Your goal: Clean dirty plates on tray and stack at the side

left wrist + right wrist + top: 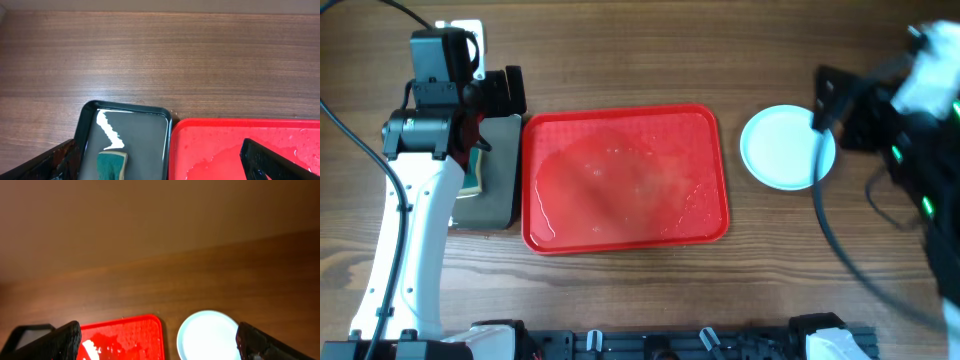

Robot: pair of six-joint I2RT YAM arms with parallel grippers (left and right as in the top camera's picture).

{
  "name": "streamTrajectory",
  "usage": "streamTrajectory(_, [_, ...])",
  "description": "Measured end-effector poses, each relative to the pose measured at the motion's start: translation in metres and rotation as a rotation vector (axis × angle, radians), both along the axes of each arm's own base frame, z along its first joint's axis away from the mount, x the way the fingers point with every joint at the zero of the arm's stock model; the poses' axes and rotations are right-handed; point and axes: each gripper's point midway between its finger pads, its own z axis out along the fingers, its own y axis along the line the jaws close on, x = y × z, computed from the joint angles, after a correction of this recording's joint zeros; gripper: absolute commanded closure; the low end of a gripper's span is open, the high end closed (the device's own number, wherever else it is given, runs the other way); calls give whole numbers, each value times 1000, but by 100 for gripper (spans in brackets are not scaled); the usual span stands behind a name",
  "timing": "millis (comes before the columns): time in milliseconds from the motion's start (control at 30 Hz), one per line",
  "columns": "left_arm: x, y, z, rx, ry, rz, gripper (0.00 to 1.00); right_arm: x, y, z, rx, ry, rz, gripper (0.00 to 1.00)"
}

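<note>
Left hand point(160, 147): fingers wide apart, holding nothing, over the grey pan point(505, 205) at the left of the worktop point(620, 50). A green sponge point(111, 165) lies in the pan, and the pan bottom shows a white streak.
Right hand point(157, 327): fingers also wide apart, holding nothing. It's up above the right side of the worktop; the arm is blurred in the overhead view.
The tray point(620, 180) sits mid-worktop, just beside the pan. It has no plates on it and the surface is wet with puddles and droplets.
The plates point(782, 150) are on the worktop right of the tray, close but not touching. They show as one pale disc from above, so I can't tell how many are stacked.
</note>
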Motion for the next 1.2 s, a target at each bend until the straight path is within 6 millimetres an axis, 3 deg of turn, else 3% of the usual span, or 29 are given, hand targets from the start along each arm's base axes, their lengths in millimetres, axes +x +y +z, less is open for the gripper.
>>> streamTrajectory(67, [0,0,0,0,0,0,0,-19,-3,12,4,-47,-3,0])
streamTrajectory(167, [0,0,0,0,0,0,0,-32,-4,20,7,-77,-4,0])
streamTrajectory(333, [0,0,0,0,0,0,0,-54,-8,-7,-9,42,-7,0])
streamTrajectory(467, [0,0,0,0,0,0,0,-53,-11,-7,-20,38,-23,0])
streamTrajectory(600, [0,0,0,0,0,0,0,-36,-10,20,-68,-106,-7,0])
streamTrajectory(700, [0,0,0,0,0,1,0,-23,-9,23,-109,-204,8,0])
streamTrajectory(867, [0,-1,0,-2,1,-2,0,0,-4,-11,-148,-389,23,0])
streamTrajectory(933, [0,-1,0,-3,0,-2,0,5,-1,-49,-151,-429,36,0])
streamTrajectory(967, [0,-1,0,-3,1,-2,0,6,-1,-58,-150,-445,38,0])
streamTrajectory(1133, [0,-1,-1,-3,2,-2,0,-8,0,-127,-143,-562,42,0])
streamTrajectory(1200, [0,-1,0,-3,1,-2,0,-15,0,-141,-141,-590,42,0])
